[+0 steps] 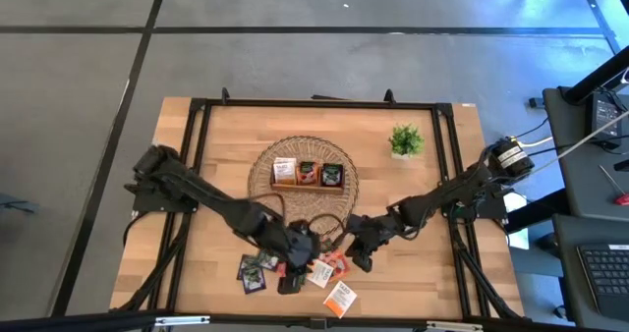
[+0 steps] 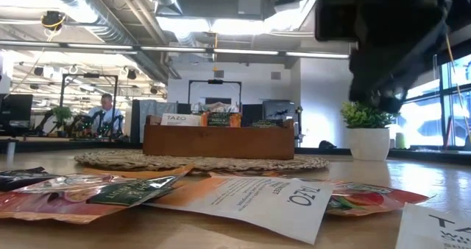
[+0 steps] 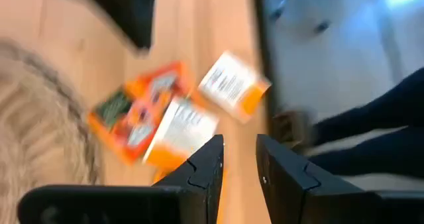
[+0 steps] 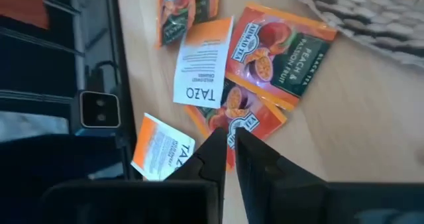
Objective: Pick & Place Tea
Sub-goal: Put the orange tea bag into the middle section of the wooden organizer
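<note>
Right gripper (image 4: 228, 141) hovers over the loose tea sachets (image 4: 255, 61) with fingers nearly together, gripping nothing. Left gripper (image 3: 240, 161) sits just beside it, slightly parted and empty (sachets lie beneath both). Beyond them is the wooden tray (image 1: 309, 175) on its woven mat (image 1: 263, 165); bare table (image 1: 423, 263) lies alongside.

**Low camera: sachets up close, tray beyond**

From table height I see sachets (image 2: 243, 197) strewn across the near foreground, a white one reading TAZO lying over orange ones. Beyond them a woven mat (image 2: 199, 161) carries the wooden tray (image 2: 218, 141), with sachets standing in it. A potted plant (image 2: 368, 131) sits at far right. A dark arm (image 2: 383, 35) hangs upper right. A person (image 2: 107, 110) sits far left.
</note>
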### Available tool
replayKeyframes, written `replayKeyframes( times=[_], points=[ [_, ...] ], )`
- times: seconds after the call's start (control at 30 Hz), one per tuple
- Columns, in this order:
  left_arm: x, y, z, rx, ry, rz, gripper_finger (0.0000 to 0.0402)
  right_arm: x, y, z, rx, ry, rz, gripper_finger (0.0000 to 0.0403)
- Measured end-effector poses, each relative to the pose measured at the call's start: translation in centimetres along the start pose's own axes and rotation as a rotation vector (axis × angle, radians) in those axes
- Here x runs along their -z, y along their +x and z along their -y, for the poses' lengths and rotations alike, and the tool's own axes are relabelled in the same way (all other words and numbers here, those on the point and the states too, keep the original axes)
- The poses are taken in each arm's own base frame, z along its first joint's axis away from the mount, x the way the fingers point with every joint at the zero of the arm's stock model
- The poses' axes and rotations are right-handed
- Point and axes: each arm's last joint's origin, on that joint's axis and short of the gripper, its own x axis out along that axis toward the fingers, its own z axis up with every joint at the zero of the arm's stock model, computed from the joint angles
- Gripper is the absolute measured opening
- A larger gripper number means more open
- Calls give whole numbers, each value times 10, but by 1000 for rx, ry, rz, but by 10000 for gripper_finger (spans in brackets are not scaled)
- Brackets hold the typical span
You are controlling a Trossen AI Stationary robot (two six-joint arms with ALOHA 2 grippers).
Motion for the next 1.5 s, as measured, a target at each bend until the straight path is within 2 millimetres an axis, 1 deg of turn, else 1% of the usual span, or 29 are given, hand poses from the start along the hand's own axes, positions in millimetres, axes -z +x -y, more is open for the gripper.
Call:
replayKeyframes(
  times=[0.1,0.23,0.4,0.53,0.67,0.87,1.0,1.1,1.27,1.4,1.5],
  points=[
    [7,26,-1,-40,-2,-38,86,7,3,9,-47,57,33,56],
    [15,52,-6,-93,-9,-76,86,14,4,20,-61,137,43,106],
    [24,80,-17,-181,-18,-110,86,12,4,26,-22,158,115,160],
    [30,101,-20,-198,-41,-116,86,11,4,27,4,157,156,179],
    [37,119,-25,-216,-45,-127,86,11,5,29,25,163,177,182],
    [42,136,-39,-249,-84,-158,86,8,13,38,60,209,182,175],
    [44,142,-41,-253,-84,-163,86,10,24,47,70,245,148,173],
    [44,142,-41,-251,-83,-161,86,12,32,50,51,244,137,173],
    [43,143,-41,-248,-82,-156,86,9,44,49,-34,271,138,173],
    [43,143,-41,-248,-82,-155,86,5,52,45,-43,257,119,173],
    [44,143,-41,-251,-77,-154,86,2,54,41,-37,226,105,173]
  ],
)
